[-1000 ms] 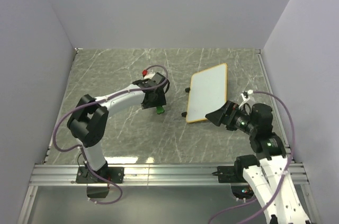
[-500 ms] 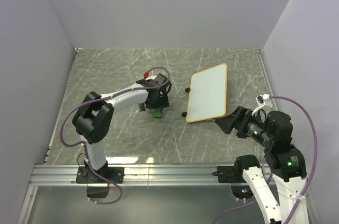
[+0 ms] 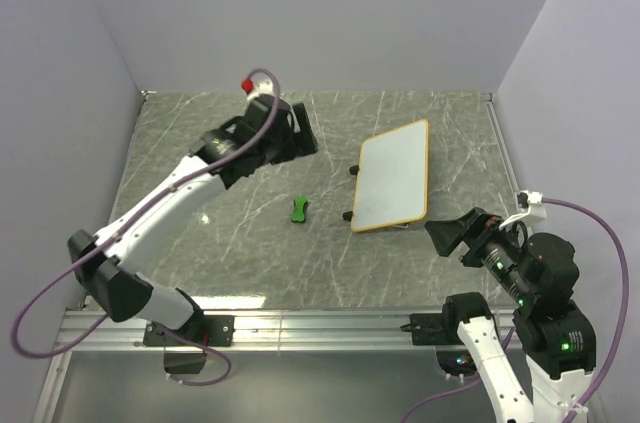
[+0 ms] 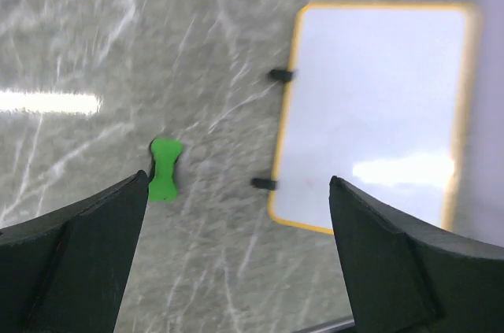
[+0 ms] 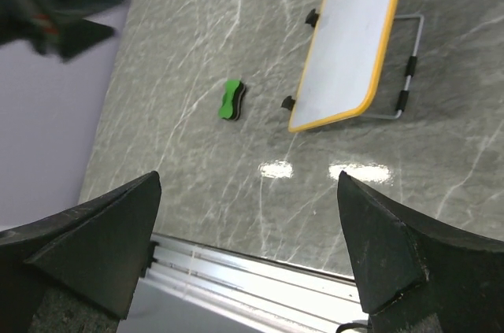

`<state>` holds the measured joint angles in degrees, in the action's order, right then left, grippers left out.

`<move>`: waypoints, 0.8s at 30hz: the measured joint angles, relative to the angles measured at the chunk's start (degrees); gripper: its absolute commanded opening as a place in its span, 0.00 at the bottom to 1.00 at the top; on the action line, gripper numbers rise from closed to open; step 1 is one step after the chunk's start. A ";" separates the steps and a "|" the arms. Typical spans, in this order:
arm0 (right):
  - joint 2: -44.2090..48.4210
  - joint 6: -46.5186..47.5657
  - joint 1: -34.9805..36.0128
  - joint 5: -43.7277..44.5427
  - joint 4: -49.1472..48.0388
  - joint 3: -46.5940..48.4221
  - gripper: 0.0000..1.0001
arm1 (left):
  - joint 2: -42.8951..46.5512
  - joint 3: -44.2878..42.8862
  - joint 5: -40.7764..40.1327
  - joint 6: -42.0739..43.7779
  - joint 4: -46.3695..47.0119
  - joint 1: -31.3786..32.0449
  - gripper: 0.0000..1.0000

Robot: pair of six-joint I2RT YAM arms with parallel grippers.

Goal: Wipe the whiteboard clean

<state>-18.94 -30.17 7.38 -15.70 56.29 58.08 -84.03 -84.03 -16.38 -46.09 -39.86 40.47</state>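
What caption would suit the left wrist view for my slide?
Open left gripper above the table: a green eraser lies apart from the blank, yellow-framed whiteboard.

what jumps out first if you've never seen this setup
The yellow-framed whiteboard stands out, right of centre on the grey marble table, its face blank white. A small bright green eraser lies alone to its left, apart from it. Both the left pincer and right pincer hang open and empty.
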 measured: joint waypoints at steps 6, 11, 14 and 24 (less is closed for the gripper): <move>0.09 -0.37 0.50 5.35 1.05 0.22 1.00 | 3.43 -12.98 0.37 3.43 -4.96 0.00 0.99; 0.07 0.04 1.51 7.17 1.88 1.31 1.00 | 7.45 -12.61 6.54 5.75 -4.94 0.00 0.99; 0.07 0.48 2.03 7.54 2.08 1.62 1.00 | 9.70 -10.73 9.49 6.38 -4.59 0.02 0.99; 0.07 1.70 3.80 8.85 2.93 1.62 1.00 | 10.16 -10.43 10.32 7.78 -4.81 0.02 0.99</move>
<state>-18.87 -28.47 11.18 -6.85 59.22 59.70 -73.87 -94.45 -6.07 -38.30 -44.66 40.49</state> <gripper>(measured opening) 0.996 0.994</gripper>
